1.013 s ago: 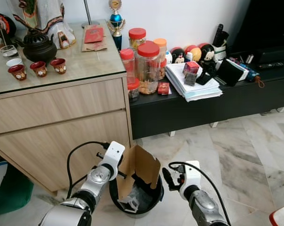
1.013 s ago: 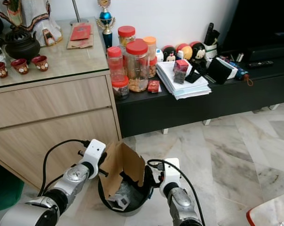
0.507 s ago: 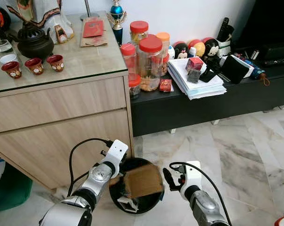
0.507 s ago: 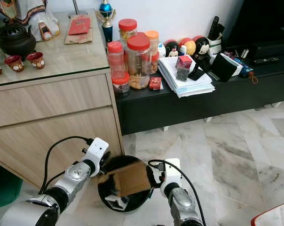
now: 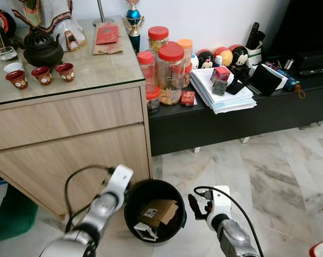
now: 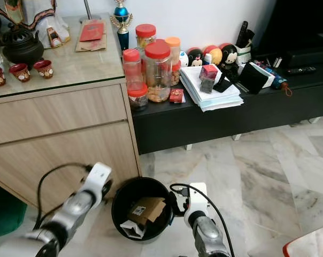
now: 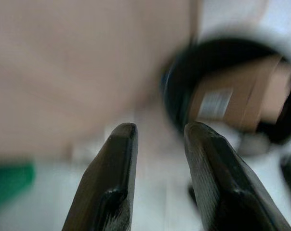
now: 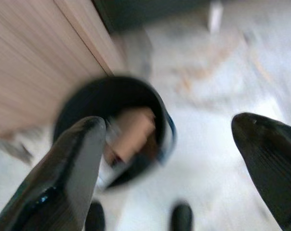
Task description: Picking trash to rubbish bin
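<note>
A black round rubbish bin (image 5: pixel 131 199) stands on the marble floor in front of the wooden cabinet. A brown cardboard piece (image 5: pixel 159 211) with a white label lies inside it, over some white scraps (image 5: pixel 143 232). My left arm (image 5: pixel 114 188) is blurred at the bin's left rim. In its wrist view the left gripper (image 7: pixel 160 127) is open by a narrow gap with nothing in it, and the cardboard (image 7: pixel 242 98) sits in the bin beyond. My right gripper (image 5: pixel 193 205) hangs wide open just right of the bin; its wrist view shows the bin (image 8: pixel 83 103) between the fingers (image 8: pixel 73 163).
The wooden cabinet (image 5: pixel 70 134) with a glass top carrying a teapot and cups rises directly behind the bin. A black low bench (image 5: pixel 231 124) with jars, papers and toys runs to the right. A green object (image 5: pixel 12 215) sits at far left. Marble floor (image 5: pixel 268 182) lies open to the right.
The cardboard left my left gripper and dropped flat into the bin. My left arm swung back to the left, off the bin. The right gripper barely moved.
</note>
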{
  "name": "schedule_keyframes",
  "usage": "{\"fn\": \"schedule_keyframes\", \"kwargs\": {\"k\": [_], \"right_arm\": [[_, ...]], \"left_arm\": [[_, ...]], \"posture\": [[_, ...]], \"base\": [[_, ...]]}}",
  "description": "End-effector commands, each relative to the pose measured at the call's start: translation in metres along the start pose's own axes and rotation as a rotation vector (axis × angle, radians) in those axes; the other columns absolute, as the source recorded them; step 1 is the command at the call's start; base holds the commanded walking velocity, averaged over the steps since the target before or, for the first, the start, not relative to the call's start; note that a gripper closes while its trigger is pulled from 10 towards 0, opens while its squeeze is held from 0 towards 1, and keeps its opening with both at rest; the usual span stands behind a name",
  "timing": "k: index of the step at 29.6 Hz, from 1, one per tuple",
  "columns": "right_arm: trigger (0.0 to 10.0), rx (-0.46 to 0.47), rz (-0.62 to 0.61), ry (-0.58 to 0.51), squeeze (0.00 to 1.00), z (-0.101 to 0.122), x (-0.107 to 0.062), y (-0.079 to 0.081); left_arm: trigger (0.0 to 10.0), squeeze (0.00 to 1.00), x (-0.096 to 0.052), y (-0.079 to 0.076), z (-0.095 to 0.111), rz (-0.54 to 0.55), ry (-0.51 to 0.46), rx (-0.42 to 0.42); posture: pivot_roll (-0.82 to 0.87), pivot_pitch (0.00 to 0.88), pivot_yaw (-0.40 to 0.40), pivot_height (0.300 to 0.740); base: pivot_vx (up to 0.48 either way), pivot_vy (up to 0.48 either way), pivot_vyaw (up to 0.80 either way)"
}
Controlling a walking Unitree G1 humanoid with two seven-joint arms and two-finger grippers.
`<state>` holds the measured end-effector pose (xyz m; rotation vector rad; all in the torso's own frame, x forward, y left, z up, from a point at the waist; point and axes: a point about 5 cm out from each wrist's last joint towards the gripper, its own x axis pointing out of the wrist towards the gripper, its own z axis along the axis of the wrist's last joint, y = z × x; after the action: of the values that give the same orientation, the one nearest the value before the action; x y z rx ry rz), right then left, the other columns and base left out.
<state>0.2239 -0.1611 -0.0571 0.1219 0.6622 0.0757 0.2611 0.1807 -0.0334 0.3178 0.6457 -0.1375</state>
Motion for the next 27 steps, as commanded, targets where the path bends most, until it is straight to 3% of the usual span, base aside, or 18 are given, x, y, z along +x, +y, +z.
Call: {"fn": "schedule_keyframes", "kwargs": {"k": [1, 2, 7, 10, 16, 27], "right_arm": [[10.0, 0.019, -0.059, 0.078, 0.00, -0.020, -0.007, -0.006], [10.0, 0.019, -0.059, 0.078, 0.00, -0.020, -0.007, -0.006], [10.0, 0.037, -0.123, 0.184, 0.00, -0.053, -0.024, -0.015], [10.0, 0.040, -0.131, 0.214, 0.00, -0.064, -0.030, -0.017], [10.0, 0.044, -0.163, 0.248, 0.00, -0.072, -0.035, -0.020], [10.0, 0.049, -0.156, 0.199, 0.00, -0.055, -0.024, -0.015]], "left_arm": [[10.0, 0.00, -0.009, 0.007, -0.031, 0.066, 0.119, -0.023], [10.0, 0.00, -0.009, 0.007, -0.031, 0.066, 0.119, -0.023], [10.0, 0.00, -0.033, 0.009, -0.087, 0.142, 0.318, -0.080], [10.0, 0.00, -0.037, 0.008, -0.095, 0.153, 0.332, -0.123], [10.0, 0.00, -0.035, 0.012, -0.090, 0.164, 0.320, -0.121], [10.0, 0.00, -0.022, 0.016, -0.064, 0.164, 0.249, -0.111]], "posture": [[-0.12, 0.060, 0.014, 0.740], [-0.12, 0.060, 0.014, 0.740], [-0.12, 0.051, 0.021, 0.740], [-0.12, 0.049, 0.020, 0.740], [-0.13, 0.027, 0.029, 0.740], [-0.13, 0.004, 0.035, 0.740]], "base": [[0.000, 0.000, 0.00], [0.000, 0.000, 0.00], [0.000, 0.000, 0.00], [0.000, 0.000, 0.00], [0.000, 0.000, 0.00], [0.000, 0.000, 0.00]]}}
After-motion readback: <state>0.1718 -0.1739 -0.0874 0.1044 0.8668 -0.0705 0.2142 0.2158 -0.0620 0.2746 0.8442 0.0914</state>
